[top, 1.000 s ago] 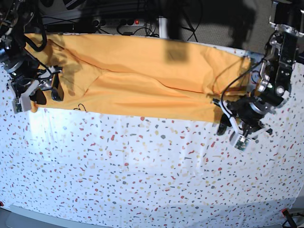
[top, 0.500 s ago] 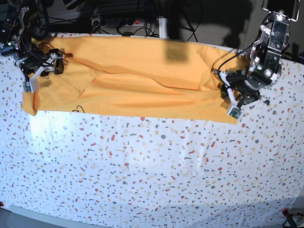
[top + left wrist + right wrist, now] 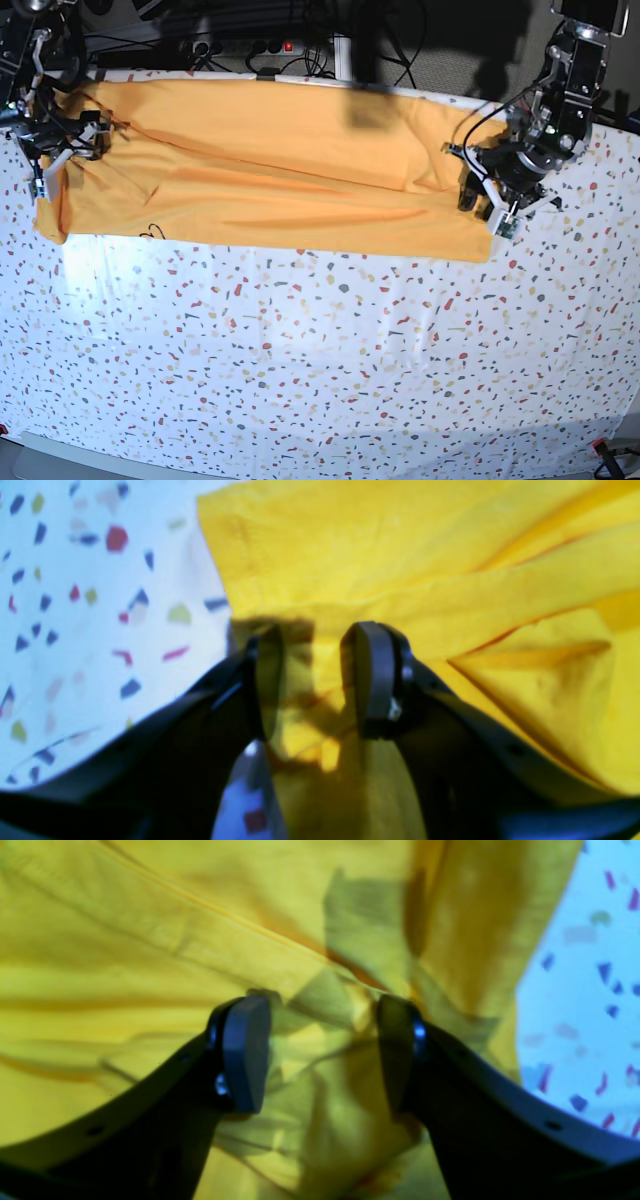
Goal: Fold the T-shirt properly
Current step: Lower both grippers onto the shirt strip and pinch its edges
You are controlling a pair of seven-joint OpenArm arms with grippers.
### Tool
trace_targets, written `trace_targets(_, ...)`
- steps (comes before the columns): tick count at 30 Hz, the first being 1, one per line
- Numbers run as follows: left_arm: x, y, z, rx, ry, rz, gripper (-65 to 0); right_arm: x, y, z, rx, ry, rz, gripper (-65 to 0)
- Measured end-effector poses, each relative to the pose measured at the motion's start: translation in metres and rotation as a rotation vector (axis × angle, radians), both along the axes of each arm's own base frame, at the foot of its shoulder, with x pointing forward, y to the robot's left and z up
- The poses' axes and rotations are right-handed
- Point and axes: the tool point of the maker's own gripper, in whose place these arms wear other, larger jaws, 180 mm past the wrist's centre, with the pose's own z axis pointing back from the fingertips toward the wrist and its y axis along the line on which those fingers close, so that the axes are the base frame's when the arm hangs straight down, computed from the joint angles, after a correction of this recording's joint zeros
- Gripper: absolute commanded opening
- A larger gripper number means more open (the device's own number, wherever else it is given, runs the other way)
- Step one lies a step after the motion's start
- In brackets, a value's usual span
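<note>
Looking at the T-shirt (image 3: 270, 170), it lay stretched out as a long band across the far side of the table (image 3: 320, 360), long axis running between our two arms. The left claw (image 3: 312, 680) sat over one short end, the right claw (image 3: 320, 1050) over the other, both spread with cloth between the fingers, nothing pinched yet. We figured each arm takes its own end.

T-shirt (image 3: 150, 940) script seen, tag unseen
</note>
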Motion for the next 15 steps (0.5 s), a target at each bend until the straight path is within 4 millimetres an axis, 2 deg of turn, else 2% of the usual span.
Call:
trace_targets(6, 0.002, 0.001, -0.004, -0.012, -0.008, 0.000, -41.4, -0.002, -0.014, -0.001, -0.013, 0.010, -0.030, -31.0)
trace_targets(10, 0.013, 0.004, 0.000, 0.015, -0.008, -0.006, -41.4, 0.000, -0.025, 0.001, -0.016, 0.011, -0.047, -31.0)
trace_targets(15, 0.019, 0.002, 0.001, -0.005, 0.019, 0.017, -41.3, 0.007, -0.019, 0.003, 0.035, -0.017, -0.063, -31.0)
